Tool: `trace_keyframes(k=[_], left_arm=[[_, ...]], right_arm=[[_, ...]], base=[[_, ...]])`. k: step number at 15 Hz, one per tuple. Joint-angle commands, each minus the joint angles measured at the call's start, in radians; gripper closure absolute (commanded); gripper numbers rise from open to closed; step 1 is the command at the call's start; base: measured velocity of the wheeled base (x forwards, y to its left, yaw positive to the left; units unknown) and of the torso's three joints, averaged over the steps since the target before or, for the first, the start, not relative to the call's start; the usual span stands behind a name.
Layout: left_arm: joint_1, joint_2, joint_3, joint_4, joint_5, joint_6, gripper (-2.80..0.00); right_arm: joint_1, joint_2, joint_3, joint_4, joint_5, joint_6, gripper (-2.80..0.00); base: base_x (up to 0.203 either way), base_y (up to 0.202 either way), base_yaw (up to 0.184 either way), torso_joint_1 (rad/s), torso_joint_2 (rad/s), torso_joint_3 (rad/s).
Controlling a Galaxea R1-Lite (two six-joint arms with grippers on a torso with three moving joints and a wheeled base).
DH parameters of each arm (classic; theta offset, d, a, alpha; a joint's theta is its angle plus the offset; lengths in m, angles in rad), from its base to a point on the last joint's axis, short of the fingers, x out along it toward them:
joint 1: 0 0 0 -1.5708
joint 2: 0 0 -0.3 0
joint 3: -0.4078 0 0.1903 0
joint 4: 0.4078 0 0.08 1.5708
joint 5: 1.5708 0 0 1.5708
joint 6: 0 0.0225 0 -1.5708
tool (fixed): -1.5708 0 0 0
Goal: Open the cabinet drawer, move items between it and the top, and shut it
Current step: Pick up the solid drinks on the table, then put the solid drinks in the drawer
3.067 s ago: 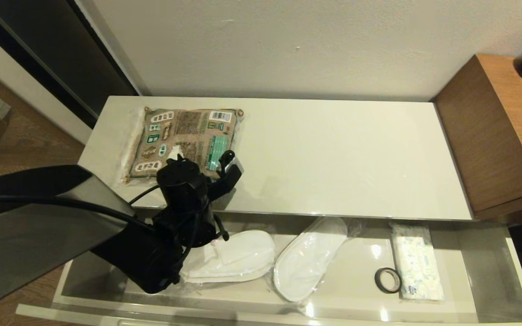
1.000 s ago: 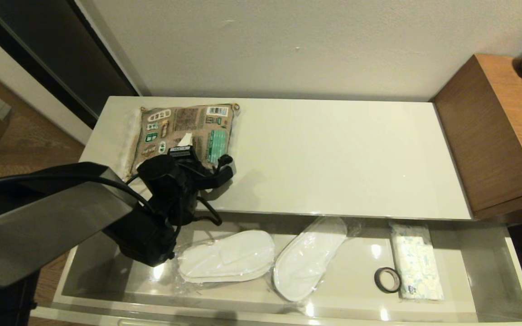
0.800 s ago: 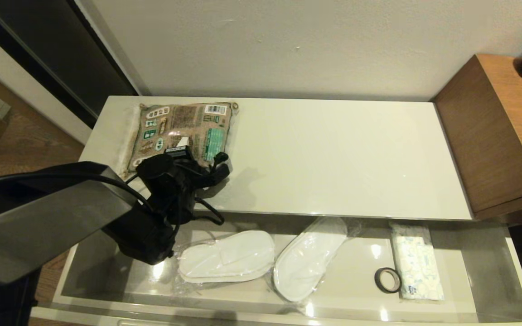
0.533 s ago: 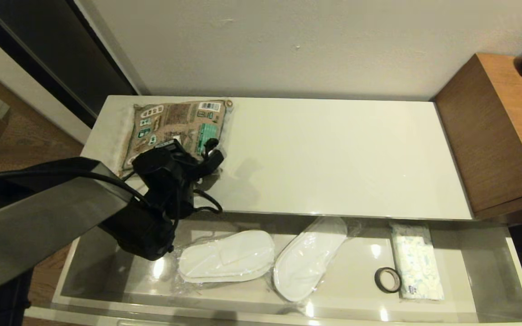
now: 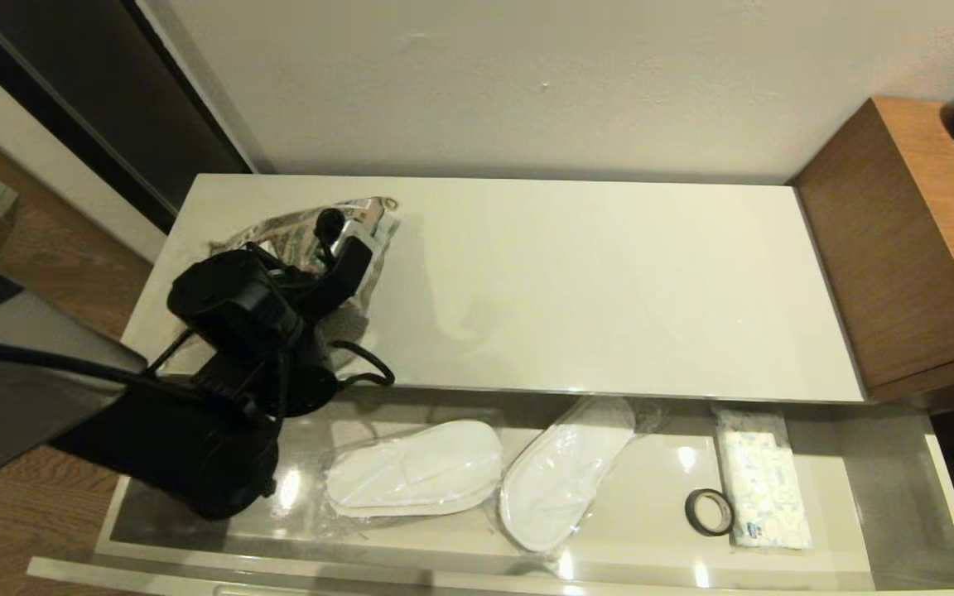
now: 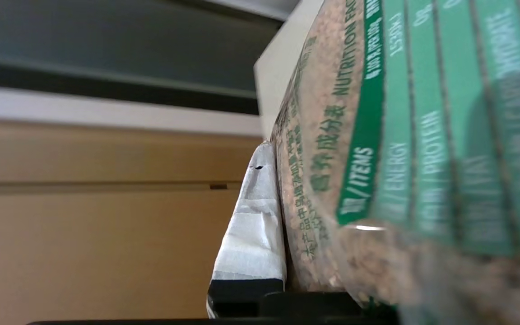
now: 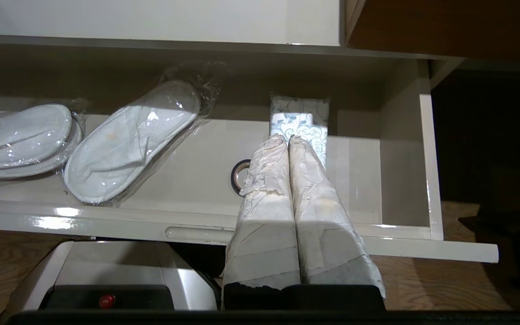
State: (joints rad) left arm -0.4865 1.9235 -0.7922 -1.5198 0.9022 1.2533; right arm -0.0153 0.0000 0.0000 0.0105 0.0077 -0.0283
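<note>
The brown-and-green packet [image 5: 286, 228] is tilted up off the left end of the cream-white top [image 5: 609, 281], with my left gripper [image 5: 349, 233] shut on it. In the left wrist view the packet [image 6: 377, 135] fills the frame beside one taped finger [image 6: 255, 225]; the other finger is hidden behind it. The cabinet drawer [image 5: 883, 497] stands pulled out, holding the dark tape ring [image 5: 708, 511] and the tissue pack [image 5: 763, 480] at its right end. My right gripper [image 7: 288, 137] hangs shut and empty in front of the drawer, lined up with the tape ring [image 7: 237, 176] and the tissue pack [image 7: 299, 117].
Two plastic-wrapped white slippers [image 5: 415, 468] [image 5: 564, 472] lie in the drawer's left and middle. A taller brown wooden unit [image 5: 916, 248] borders the top on the right, and a wall runs behind it. The left arm reaches over the drawer's left end.
The packet lay flat on the top; my left gripper has slid left and back with it and tipped it up off the surface. The drawer's contents have not moved.
</note>
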Motion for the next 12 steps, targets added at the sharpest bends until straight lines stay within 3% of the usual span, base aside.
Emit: trace_keyframes(k=[1,5,7,9,12], left_arm=[[-0.054,-0.153,0.081,-0.009,0.054,0.002,0.0],[-0.199,-0.309,0.138,0.082,0.106,0.0,0.0],[-0.235,-0.337,0.183,0.103,0.13,0.0,0.0],[-0.273,-0.379,0.302,0.107,0.141,-0.001,0.0],[-0.288,-0.432,0.375,0.142,0.141,0.0,0.0]], right_arm=[[0.0,0.0,0.0,0.0,0.001,-0.001,0.0],[0.0,0.0,0.0,0.0,0.002,-0.001,0.0],[0.0,0.0,0.0,0.0,0.001,-0.001,0.0],[0.0,0.0,0.0,0.0,0.002,-0.001,0.0],[0.0,0.0,0.0,0.0,0.002,-0.001,0.0]], base=[[0.0,0.0,0.0,0.0,0.0,0.0],[0.0,0.0,0.0,0.0,0.0,0.0],[0.0,0.0,0.0,0.0,0.0,0.0],[0.0,0.0,0.0,0.0,0.0,0.0],[0.0,0.0,0.0,0.0,0.0,0.0]])
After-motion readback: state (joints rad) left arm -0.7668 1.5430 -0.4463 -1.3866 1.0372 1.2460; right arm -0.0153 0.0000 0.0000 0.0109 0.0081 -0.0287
